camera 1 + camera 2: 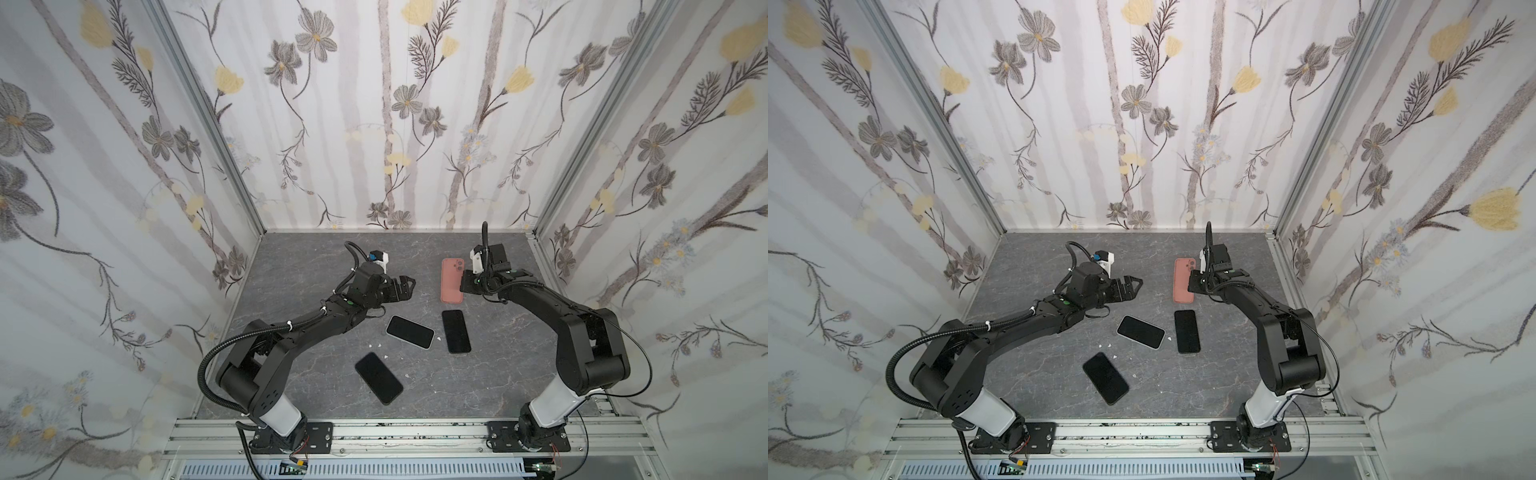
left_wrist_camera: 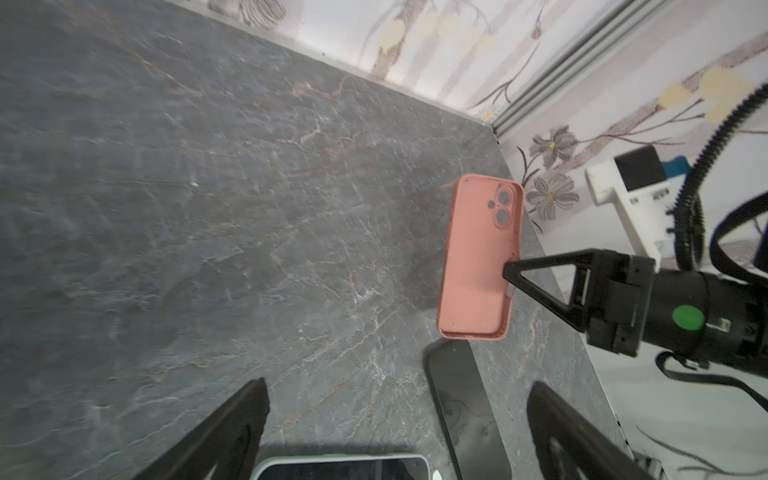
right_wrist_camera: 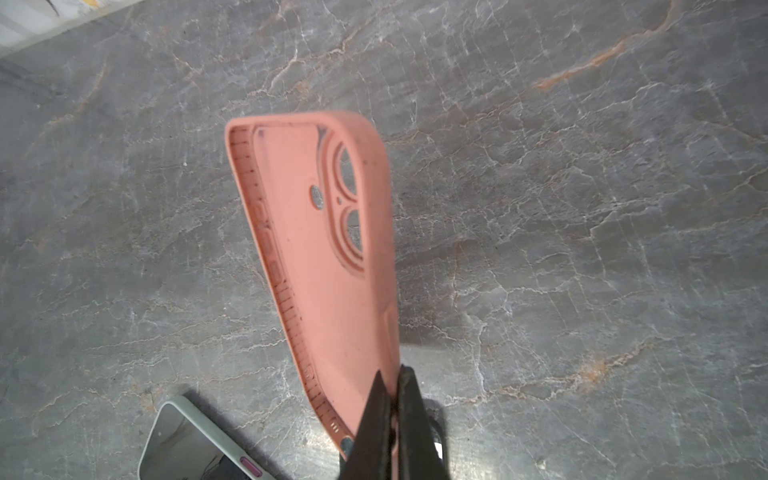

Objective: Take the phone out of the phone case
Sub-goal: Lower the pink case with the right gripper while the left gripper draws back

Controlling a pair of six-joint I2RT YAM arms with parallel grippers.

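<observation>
The pink phone case (image 1: 451,280) (image 1: 1183,280) hangs empty a little above the grey table, its hollow side showing in the left wrist view (image 2: 482,257). My right gripper (image 1: 463,286) (image 3: 392,386) is shut on the case's long side wall near its lower end. Three phones lie screen-up below it: a black one (image 1: 456,331) (image 2: 461,407) just under the case, a white-rimmed one (image 1: 410,331) (image 2: 340,467) (image 3: 187,444), and another black one (image 1: 378,377) nearer the front. My left gripper (image 1: 409,289) (image 2: 399,388) is open above the table, left of the case, holding nothing.
Small white scraps (image 1: 376,345) lie on the table (image 1: 316,374) among the phones. Flowered walls close in the back and both sides. An aluminium rail (image 1: 395,432) with both arm bases runs along the front edge.
</observation>
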